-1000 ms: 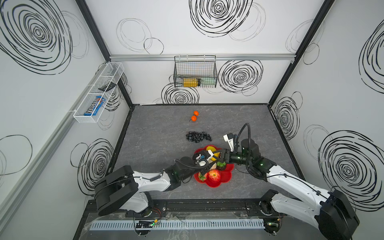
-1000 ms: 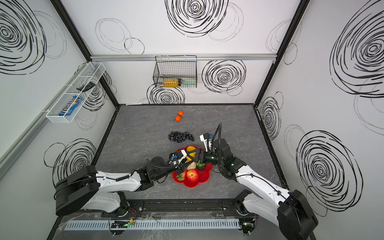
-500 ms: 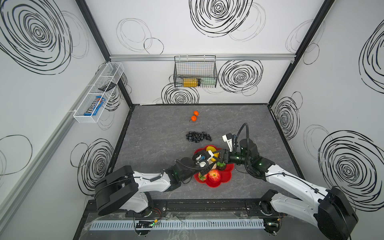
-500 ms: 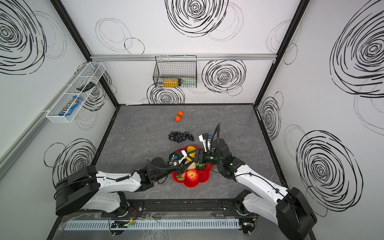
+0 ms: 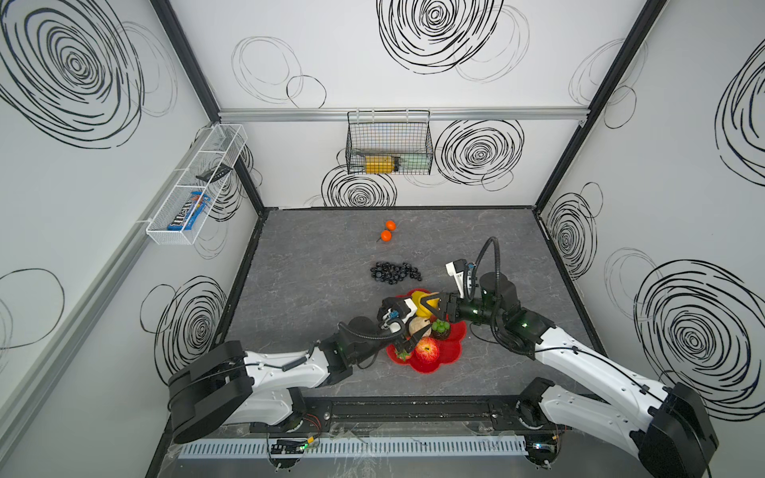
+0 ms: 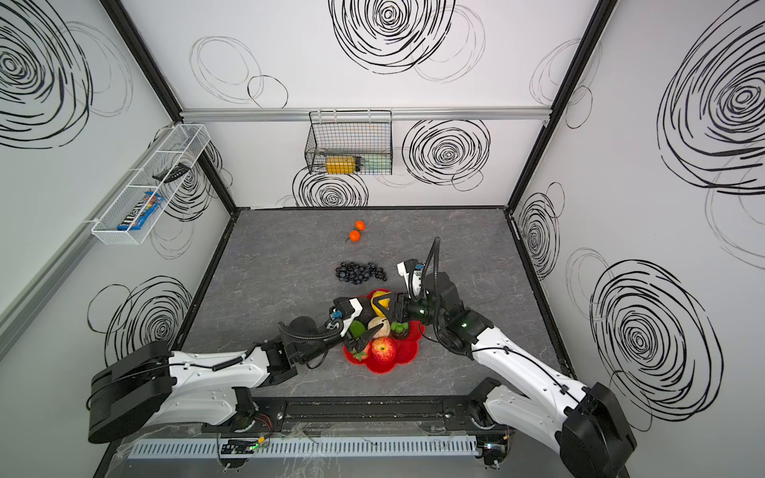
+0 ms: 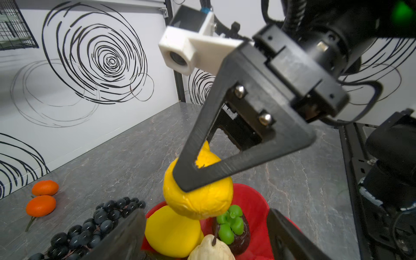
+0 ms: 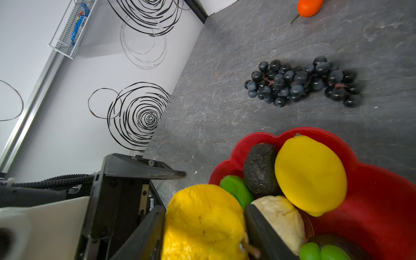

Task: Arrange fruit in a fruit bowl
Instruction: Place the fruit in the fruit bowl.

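The red flower-shaped fruit bowl (image 5: pixel 451 358) sits near the table's front. It holds a lemon (image 8: pixel 310 175), a dark avocado (image 8: pixel 258 168), a green lime (image 8: pixel 236 189), a beige piece (image 7: pixel 211 247), a red apple (image 5: pixel 427 351) and a strawberry (image 5: pixel 402 355). My right gripper (image 8: pixel 202 236) is shut on a yellow pear (image 7: pixel 198 198), held just above the bowl's far side. My left gripper (image 7: pixel 206 212) stands open over the bowl, its fingers on either side of the beige piece without touching it. The black grape bunch (image 5: pixel 395 273) and two tangerines (image 5: pixel 386 236) lie on the table behind the bowl.
A dark fruit with green leaves (image 7: pixel 234 225) also lies in the bowl. A black wire basket (image 5: pixel 389 145) hangs on the back wall and a white wire shelf (image 5: pixel 194 186) on the left wall. Both arms meet over the bowl, close together.
My left gripper's jaws have spread wider over the bowl. The right gripper has tightened a little on the pear and hardly moved.
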{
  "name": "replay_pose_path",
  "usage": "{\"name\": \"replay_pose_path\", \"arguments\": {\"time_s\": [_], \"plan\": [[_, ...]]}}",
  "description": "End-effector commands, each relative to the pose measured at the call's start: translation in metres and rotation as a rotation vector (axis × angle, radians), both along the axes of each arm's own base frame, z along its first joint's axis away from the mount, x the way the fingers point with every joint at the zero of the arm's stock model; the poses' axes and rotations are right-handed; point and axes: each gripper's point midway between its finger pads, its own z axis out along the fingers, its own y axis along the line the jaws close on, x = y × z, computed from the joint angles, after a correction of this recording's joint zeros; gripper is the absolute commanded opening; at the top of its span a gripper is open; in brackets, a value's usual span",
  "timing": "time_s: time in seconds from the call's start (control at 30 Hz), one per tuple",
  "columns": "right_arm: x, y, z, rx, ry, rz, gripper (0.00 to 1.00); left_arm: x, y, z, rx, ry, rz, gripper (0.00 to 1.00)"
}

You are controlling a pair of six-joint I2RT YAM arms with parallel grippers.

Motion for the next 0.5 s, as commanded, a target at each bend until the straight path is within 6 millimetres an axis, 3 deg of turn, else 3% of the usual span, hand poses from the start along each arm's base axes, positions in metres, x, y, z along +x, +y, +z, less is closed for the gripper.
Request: {"name": "replay_pose_path", "arguments": {"time_s": [0.0,0.17,0.33,0.47], "plan": [[0.007,-0.013,-0.001,-0.087,-0.054,-0.045,0.58,-0.002,0.012,0.016,-0.071,0.018,0.021,0.88],[0.018,-0.026,-0.017,-0.194,-0.068,-0.09,0.58,0.005,0.049,0.02,-0.108,0.026,0.173,0.88],[0.034,-0.039,-0.033,-0.274,-0.064,-0.142,0.58,0.014,0.077,-0.002,-0.071,0.033,0.305,0.88],[0.047,-0.049,-0.049,-0.348,-0.055,-0.187,0.58,0.022,0.092,-0.005,-0.114,0.055,0.358,0.88]]}}
